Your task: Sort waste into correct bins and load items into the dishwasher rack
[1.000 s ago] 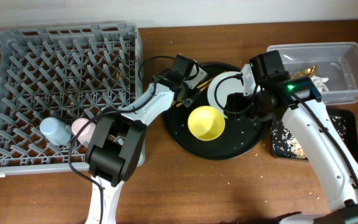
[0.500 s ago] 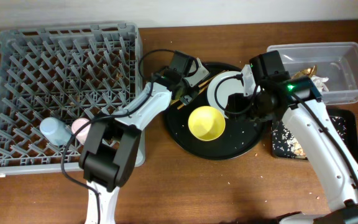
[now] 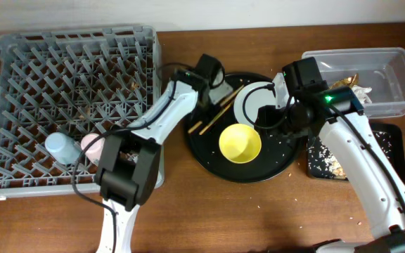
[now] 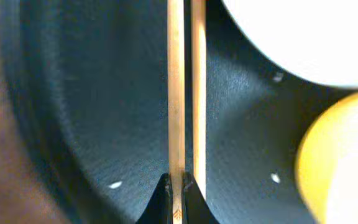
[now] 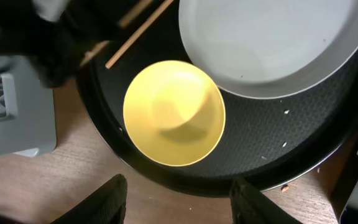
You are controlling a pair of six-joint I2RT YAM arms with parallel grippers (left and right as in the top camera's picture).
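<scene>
My left gripper (image 4: pixel 176 194) is shut on one of two wooden chopsticks (image 4: pixel 176 93); the second lies along its right finger. They lie over the round black tray (image 3: pixel 209 151) and show in the overhead view (image 3: pixel 225 102), below the left gripper (image 3: pixel 206 102). The yellow bowl (image 3: pixel 240 143) and the grey-white plate (image 3: pixel 248 98) sit on that tray. My right gripper (image 5: pixel 185 202) is open and empty above the tray's edge, near the bowl (image 5: pixel 174 112) and plate (image 5: pixel 272 43). The blue cup (image 3: pixel 60 147) and pink cup (image 3: pixel 92 144) stand in the grey rack (image 3: pixel 20 56).
The clear tub (image 3: pixel 392 63), holding a white napkin (image 3: pixel 361 91) and a gold wrapper, stands at the far right. The shallow black tray (image 3: pixel 392 158) with beige crumbs lies in front of it. Crumbs dot the round tray and the table.
The left gripper has drawn back toward the tray's near side, and more of the chopsticks now shows lying slantwise. The yellow bowl has slid slightly right. The right arm has stayed put.
</scene>
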